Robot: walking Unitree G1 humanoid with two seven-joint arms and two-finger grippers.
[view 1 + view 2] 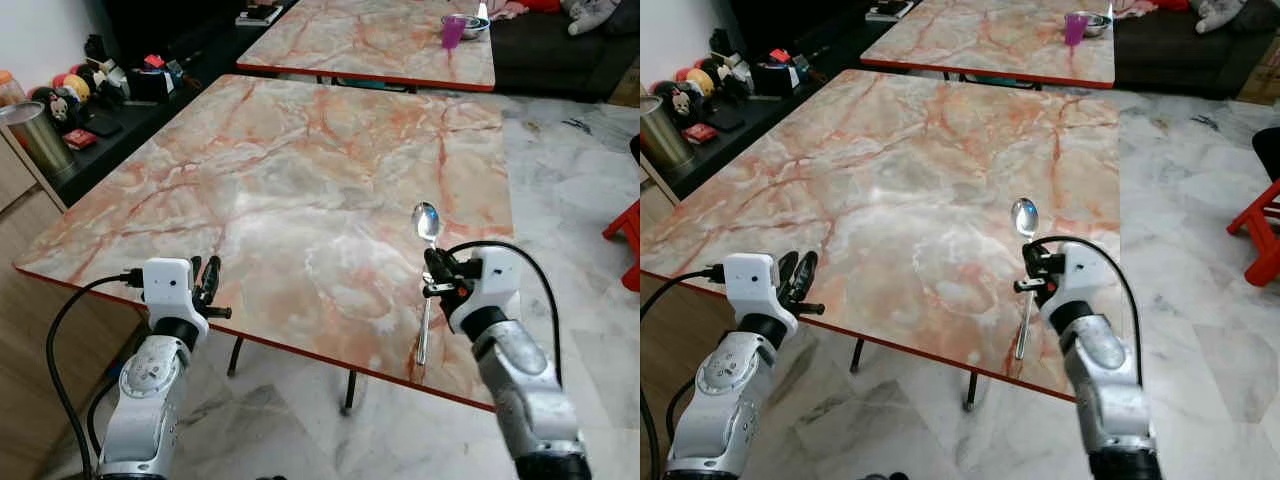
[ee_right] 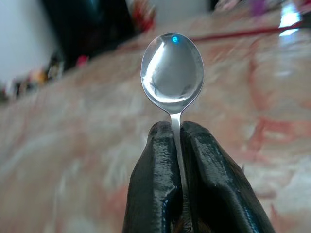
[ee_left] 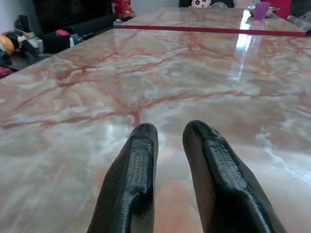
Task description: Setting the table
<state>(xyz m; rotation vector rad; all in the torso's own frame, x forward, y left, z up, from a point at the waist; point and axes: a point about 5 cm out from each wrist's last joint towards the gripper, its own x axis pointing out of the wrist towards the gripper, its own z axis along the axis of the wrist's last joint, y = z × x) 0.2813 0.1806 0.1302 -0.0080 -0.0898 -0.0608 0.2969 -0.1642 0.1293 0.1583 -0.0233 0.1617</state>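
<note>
Your right claw (image 1: 433,272) is pinching a metal spoon (image 1: 426,232) by the neck of its handle, just below the bowl. In the right wrist view the two black fingers (image 2: 158,184) are pressed against the thin handle from either side, and the bowl of the spoon (image 2: 172,68) stands clear above the fingertips. From the head camera the bowl points away from you and the handle runs back toward the near edge of the marble worktop (image 1: 300,190). The spoon sits over the near right part of that worktop. Whether the handle's tail touches the surface is hard to judge at this angle; it may be resting on it.

Your left claw (image 1: 207,283) is over the near left edge of the same worktop. In the left wrist view its fingers (image 3: 136,174) are slightly spread, a narrow gap between them, with nothing held and only the marble surface ahead.

A second marble worktop (image 1: 380,45) stands beyond the first, carrying a purple cup (image 1: 453,30) and a bowl (image 1: 472,22) just beside it near its far right corner. A low dark shelf (image 1: 110,130) with small items runs along the left side, and a metal canister (image 1: 35,135) stands at the far left.
</note>
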